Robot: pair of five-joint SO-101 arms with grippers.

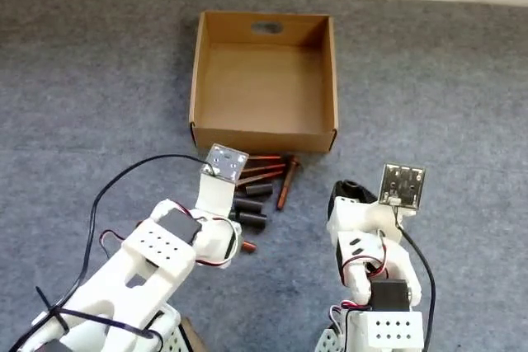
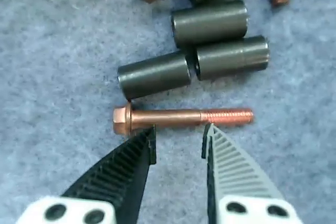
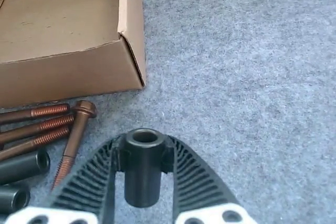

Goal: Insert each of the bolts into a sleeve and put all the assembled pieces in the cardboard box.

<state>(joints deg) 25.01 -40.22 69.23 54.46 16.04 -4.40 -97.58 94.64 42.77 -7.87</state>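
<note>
Just in front of the cardboard box (image 1: pixel 264 139), on the grey carpet (image 1: pixel 99 80), lies a loose heap of copper-coloured bolts (image 1: pixel 262 169) and dark sleeves (image 1: pixel 250 204), close to the box's near wall and all outside it. In the high view the left arm comes in from the lower left with its wrist over this heap. Its own camera shows the left gripper (image 2: pixel 178 140) with jaws apart and nothing between them, the tips just short of a single bolt (image 2: pixel 178 117). That bolt lies flat across the gap, with its flanged head on the side of the black finger (image 2: pixel 126 166) and its thread on the side of the grey one. Beyond it four sleeves rest on their sides: the nearest (image 2: pixel 155 74) sits almost end to end with a second (image 2: pixel 231 56), and a third (image 2: pixel 210 22) lies just behind them. The right arm stands at the lower right of the high view, apart from the heap. The right gripper (image 3: pixel 143 148) is clamped on one sleeve (image 3: pixel 142 182), whose open bore faces the wrist camera, above the carpet and off the box's corner. That view also shows three bolts lying side by side near the box wall, a fourth lying at an angle with its head toward the box, and two more sleeves beside them
</note>
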